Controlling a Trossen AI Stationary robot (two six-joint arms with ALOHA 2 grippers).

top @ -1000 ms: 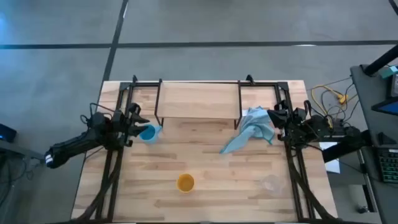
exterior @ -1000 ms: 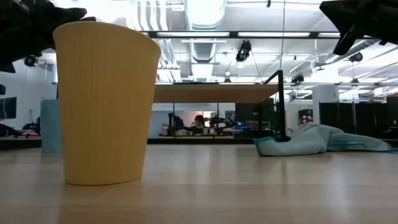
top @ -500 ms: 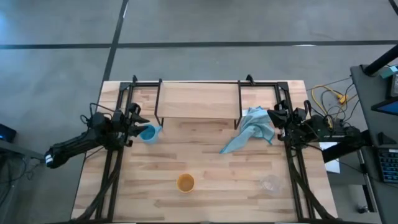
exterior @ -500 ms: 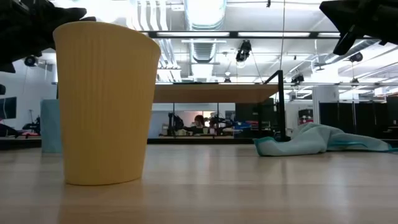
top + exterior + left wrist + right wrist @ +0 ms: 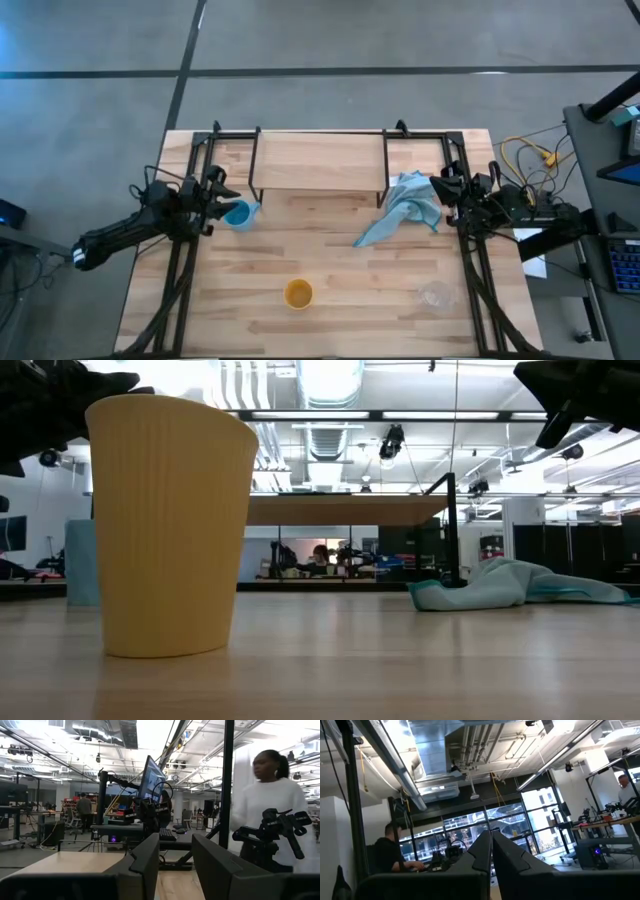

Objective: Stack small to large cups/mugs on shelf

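The left tool [image 5: 216, 190] sits at the left edge of the counter [image 5: 340, 320], its fingers [image 5: 150, 857] apart with a clear gap between them in the left wrist view, and nothing held. Just beside its tip, toward the middle of the counter, stands the light blue mug [image 5: 238, 213], upright, close to the front left leg of the shelf [image 5: 318, 160]. The right tool [image 5: 447, 190] rests at the right edge of the counter, its fingers [image 5: 482, 851] pressed together with nothing between them. Just beside it lies a light blue cloth [image 5: 400, 208], crumpled, reaching from the shelf's front right leg out toward the middle of the counter; in the low view the cloth [image 5: 505, 584] lies flat in a heap on the wood. The shelf stands at the far side of the counter, its board bare. Near the front edge, roughly central, stands the orange-yellow cup [image 5: 298, 294], upright and open at the top; it fills the left of the low view [image 5: 170, 525]. The clear cup [image 5: 435, 295] stands near the front right corner, well apart from the other two vessels. In the left wrist view a person in a white top [image 5: 272, 805] stands beyond the counter.
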